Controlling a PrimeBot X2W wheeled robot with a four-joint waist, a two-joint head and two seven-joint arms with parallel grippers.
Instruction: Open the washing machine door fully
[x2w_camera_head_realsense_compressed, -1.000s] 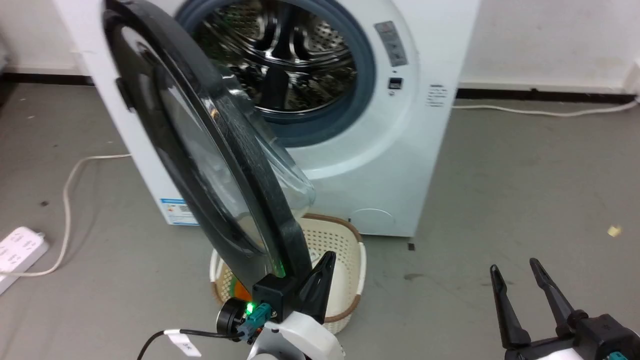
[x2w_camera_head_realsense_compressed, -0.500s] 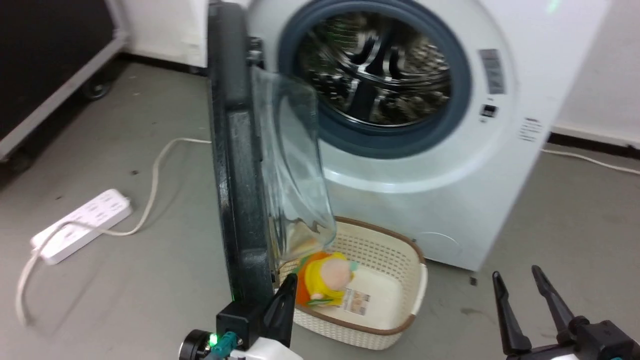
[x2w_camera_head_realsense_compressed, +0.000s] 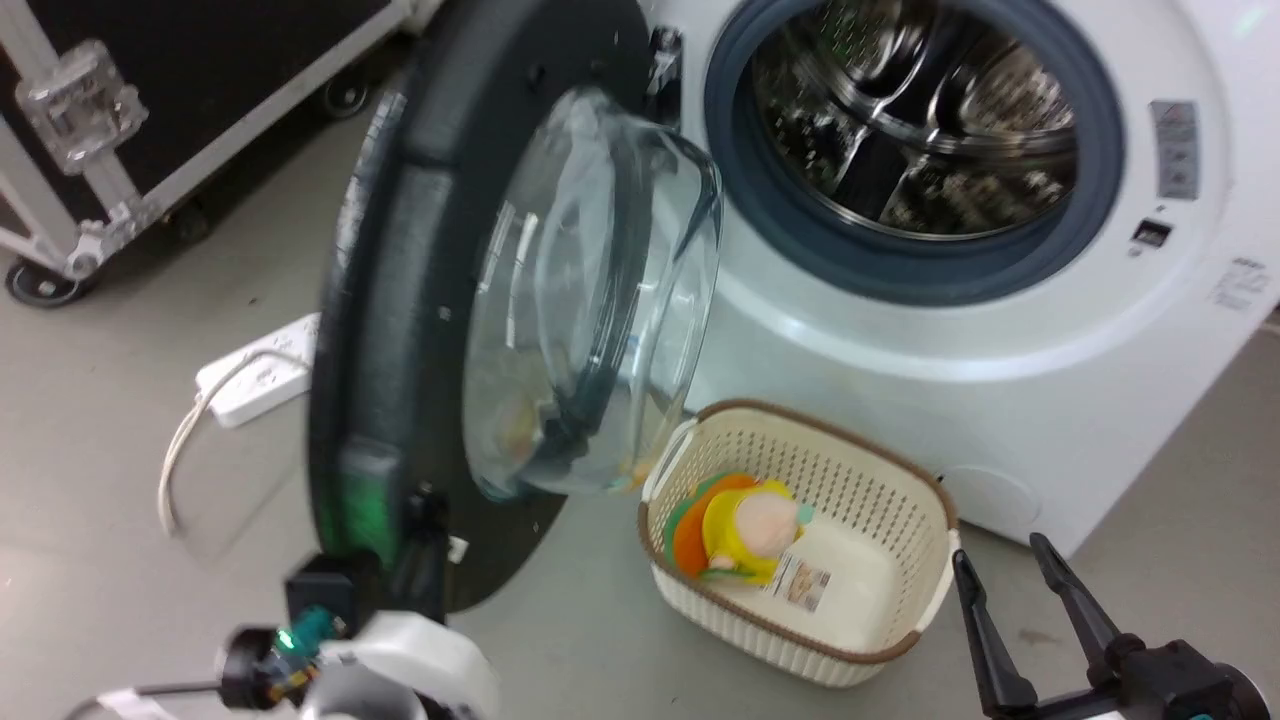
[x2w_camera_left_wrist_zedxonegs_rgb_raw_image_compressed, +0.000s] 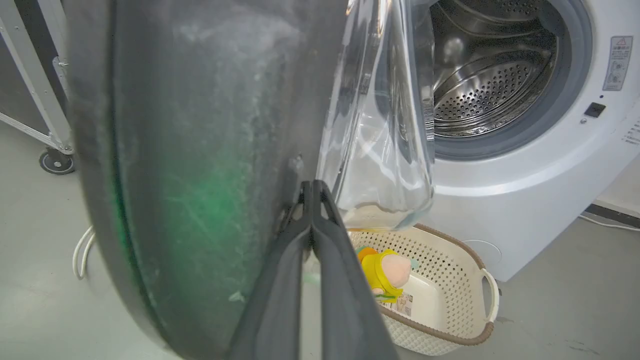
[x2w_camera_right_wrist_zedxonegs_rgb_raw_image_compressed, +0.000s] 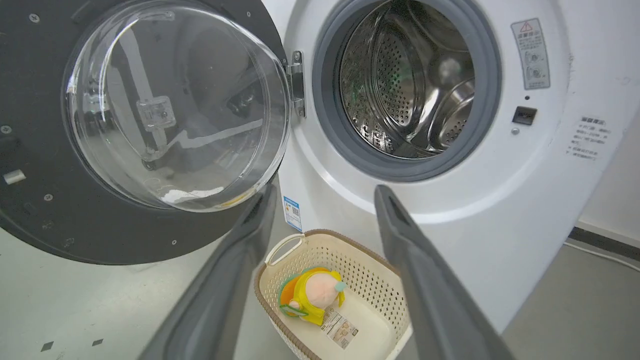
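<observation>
The washing machine door (x2w_camera_head_realsense_compressed: 395, 250) stands swung wide to the left of the drum mouth (x2w_camera_head_realsense_compressed: 915, 130), its black inner face and clear glass bowl (x2w_camera_head_realsense_compressed: 590, 300) turned toward me. My left gripper (x2w_camera_head_realsense_compressed: 425, 525) is shut with nothing between its fingers. In the left wrist view its tips (x2w_camera_left_wrist_zedxonegs_rgb_raw_image_compressed: 312, 189) lie against the door (x2w_camera_left_wrist_zedxonegs_rgb_raw_image_compressed: 200, 130) just beside the bowl's base (x2w_camera_left_wrist_zedxonegs_rgb_raw_image_compressed: 380, 150). My right gripper (x2w_camera_head_realsense_compressed: 1000, 555) hangs open at the lower right, apart from the machine. In the right wrist view the right gripper (x2w_camera_right_wrist_zedxonegs_rgb_raw_image_compressed: 325, 195) points at the door (x2w_camera_right_wrist_zedxonegs_rgb_raw_image_compressed: 45, 220), its hinge (x2w_camera_right_wrist_zedxonegs_rgb_raw_image_compressed: 297, 82) and the drum.
A cream basket (x2w_camera_head_realsense_compressed: 935, 520) holding a yellow and orange soft toy (x2w_camera_head_realsense_compressed: 745, 525) stands on the floor below the drum mouth, right of the door's lower edge. A white power strip (x2w_camera_head_realsense_compressed: 255, 375) with its cable lies behind the door. A black wheeled case (x2w_camera_head_realsense_compressed: 150, 100) stands far left.
The door has swung further open, from slanted across the drum to edge-on to showing its inner face. My left gripper went leftward with it. The head view has shifted too; the right gripper has moved as well.
</observation>
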